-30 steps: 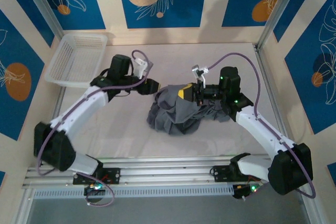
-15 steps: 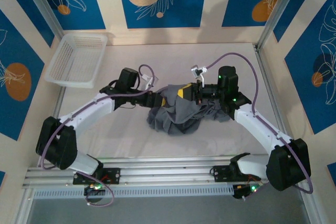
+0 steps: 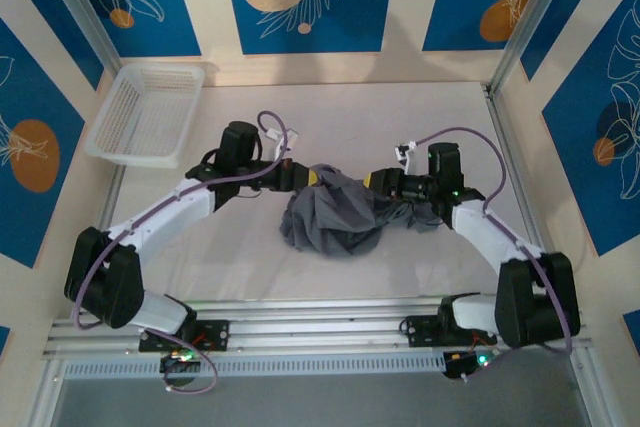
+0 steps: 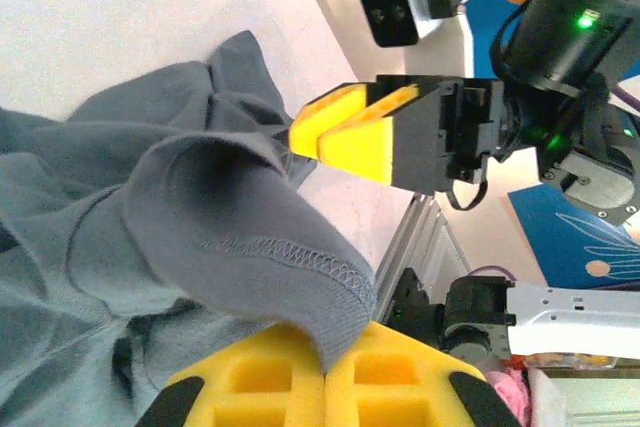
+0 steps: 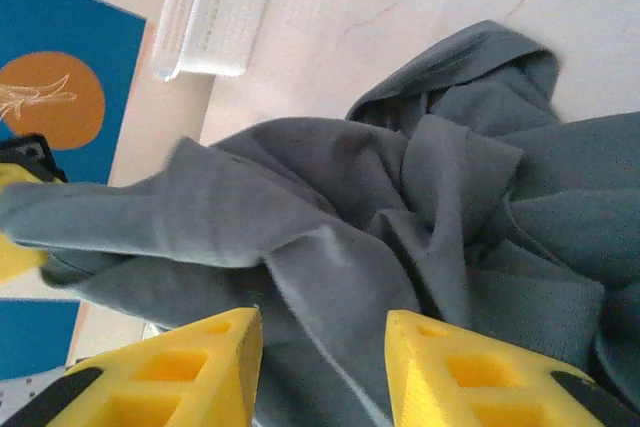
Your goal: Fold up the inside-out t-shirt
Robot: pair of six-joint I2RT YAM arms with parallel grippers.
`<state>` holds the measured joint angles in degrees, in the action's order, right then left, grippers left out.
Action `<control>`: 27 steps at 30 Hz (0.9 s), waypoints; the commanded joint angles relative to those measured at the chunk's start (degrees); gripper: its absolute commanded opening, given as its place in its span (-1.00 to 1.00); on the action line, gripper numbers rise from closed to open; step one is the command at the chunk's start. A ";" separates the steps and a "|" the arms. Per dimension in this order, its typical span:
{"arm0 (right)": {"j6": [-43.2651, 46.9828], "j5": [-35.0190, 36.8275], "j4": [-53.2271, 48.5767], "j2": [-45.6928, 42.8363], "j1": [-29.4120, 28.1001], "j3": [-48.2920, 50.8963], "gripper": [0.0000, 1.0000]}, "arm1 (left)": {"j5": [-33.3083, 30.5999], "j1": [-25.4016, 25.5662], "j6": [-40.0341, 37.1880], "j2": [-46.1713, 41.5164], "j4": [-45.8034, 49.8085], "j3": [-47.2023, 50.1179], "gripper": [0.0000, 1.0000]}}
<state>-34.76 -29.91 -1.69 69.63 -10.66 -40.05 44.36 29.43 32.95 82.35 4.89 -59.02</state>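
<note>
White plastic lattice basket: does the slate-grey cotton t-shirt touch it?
No, the basket stands at the far left corner and the t-shirt lies crumpled apart from it.

There is one grey t-shirt [image 3: 335, 222], and one pale surface [image 3: 240, 257] carries it. One white lattice basket [image 3: 145, 112] is there too. The robot arms number two: the left arm [image 3: 160, 215] and the right arm [image 3: 490, 235]. Each ends in one claw, the left claw [image 3: 305, 176] and the right claw [image 3: 378, 180], so two claws. Every claw has two yellow fingers [image 5: 470, 377], four altogether. The purple cables count two, the left cable [image 3: 272, 125] and the right cable [image 3: 455, 131].
</note>
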 commanded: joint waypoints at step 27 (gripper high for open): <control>-24.60 32.76 -3.46 12.45 -23.45 -10.21 -0.05 | 0.54 1.30 -2.63 8.71 7.02 -9.15 -1.00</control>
<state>-57.45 -1.83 -6.76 80.84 -34.17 -50.13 43.46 30.30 31.94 90.39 10.50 -66.28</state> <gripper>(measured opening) 0.473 0.050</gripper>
